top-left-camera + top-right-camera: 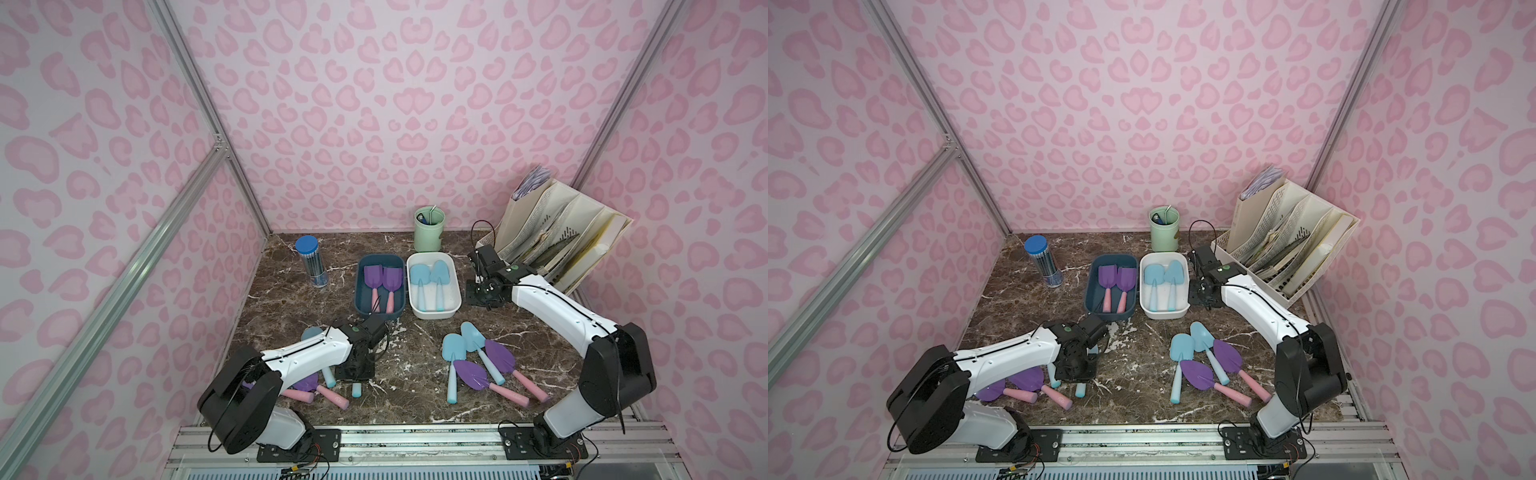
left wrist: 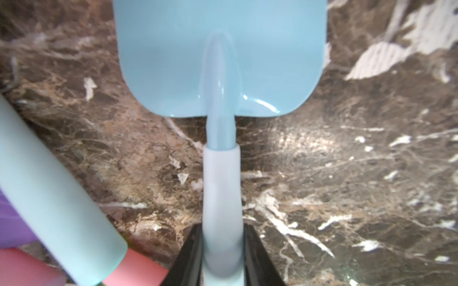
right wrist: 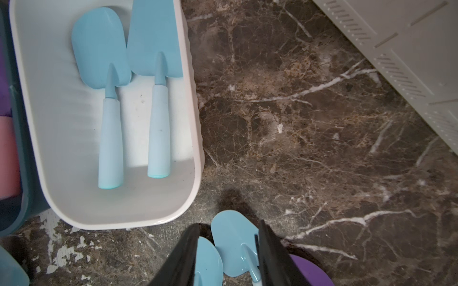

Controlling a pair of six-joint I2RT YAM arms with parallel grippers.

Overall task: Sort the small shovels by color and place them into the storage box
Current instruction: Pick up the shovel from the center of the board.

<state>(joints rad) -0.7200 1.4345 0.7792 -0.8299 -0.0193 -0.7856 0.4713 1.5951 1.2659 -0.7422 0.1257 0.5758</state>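
Observation:
My left gripper (image 2: 223, 247) is shut on the pale handle of a light blue square-bladed shovel (image 2: 218, 49) that lies on the marble table; in a top view only its handle end (image 1: 356, 390) shows below the wrist. A second blue shovel handle (image 2: 49, 198) and purple shovels with pink handles (image 1: 309, 382) lie beside it. My right gripper (image 3: 229, 225) hangs open just right of the white box (image 1: 455, 291), nothing between its fingers. That box holds two blue shovels (image 3: 109, 62). The dark blue box (image 1: 358, 291) holds two purple ones (image 1: 382, 276). More blue (image 1: 451, 353) and purple shovels (image 1: 500, 355) lie front right.
A clear tube of pencils with a blue cap (image 1: 311, 262) stands at the back left. A green cup (image 1: 429, 228) sits behind the boxes. A cream file rack (image 1: 561, 241) fills the back right corner, close behind my right arm. Pink patterned walls enclose the table.

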